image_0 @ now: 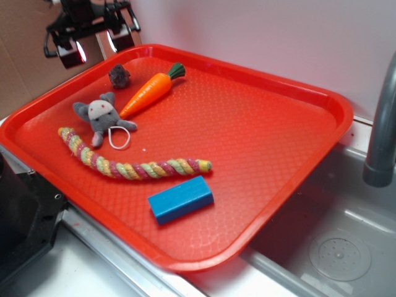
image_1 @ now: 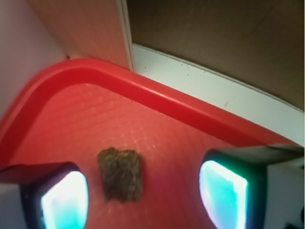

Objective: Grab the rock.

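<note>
step: approaching rock (image_1: pixel 121 174) | my gripper (image_1: pixel 143 188) hanging above it, fingers (image_1: pixel 64 198) spread, grasping nothing | rock sitting at 12 o'clock of mouse (image_0: pixel 101 117) | next: dropping straight down, then pinching

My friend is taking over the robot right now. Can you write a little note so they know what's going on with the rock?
Gripper: open, empty, up above the tray's far left corner.
Rock: lying on the red tray near that corner, beside the carrot's tip; in the wrist view it sits between the fingers, nearer one of them.
Done: lined up over the rock.
Left: go down, close, lift.
</note>
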Tool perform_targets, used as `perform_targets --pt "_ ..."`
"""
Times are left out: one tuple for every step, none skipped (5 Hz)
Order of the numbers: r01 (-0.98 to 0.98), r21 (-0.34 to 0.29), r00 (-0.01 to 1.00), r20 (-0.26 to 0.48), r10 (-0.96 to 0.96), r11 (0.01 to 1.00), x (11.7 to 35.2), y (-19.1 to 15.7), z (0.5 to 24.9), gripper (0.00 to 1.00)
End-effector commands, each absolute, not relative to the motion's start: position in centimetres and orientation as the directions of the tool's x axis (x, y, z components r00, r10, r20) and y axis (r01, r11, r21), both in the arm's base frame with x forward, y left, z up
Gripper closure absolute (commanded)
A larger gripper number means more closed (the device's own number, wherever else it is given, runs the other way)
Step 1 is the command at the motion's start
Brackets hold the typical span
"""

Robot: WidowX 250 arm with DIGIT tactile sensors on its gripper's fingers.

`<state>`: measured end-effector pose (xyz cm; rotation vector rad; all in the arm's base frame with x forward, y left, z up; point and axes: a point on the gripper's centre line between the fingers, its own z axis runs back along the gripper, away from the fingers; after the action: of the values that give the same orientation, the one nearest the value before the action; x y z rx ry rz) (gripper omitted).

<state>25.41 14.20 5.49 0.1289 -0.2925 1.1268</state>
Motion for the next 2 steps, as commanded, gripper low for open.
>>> perform_targets --pt "-0.891 -0.083 0.401 0.314 0.860 0.446 27.09 16.07 4.37 0.00" --pt "-0.890 -0.093 0.400 0.310 0.863 0.446 27.29 16.12 3.94 0.00"
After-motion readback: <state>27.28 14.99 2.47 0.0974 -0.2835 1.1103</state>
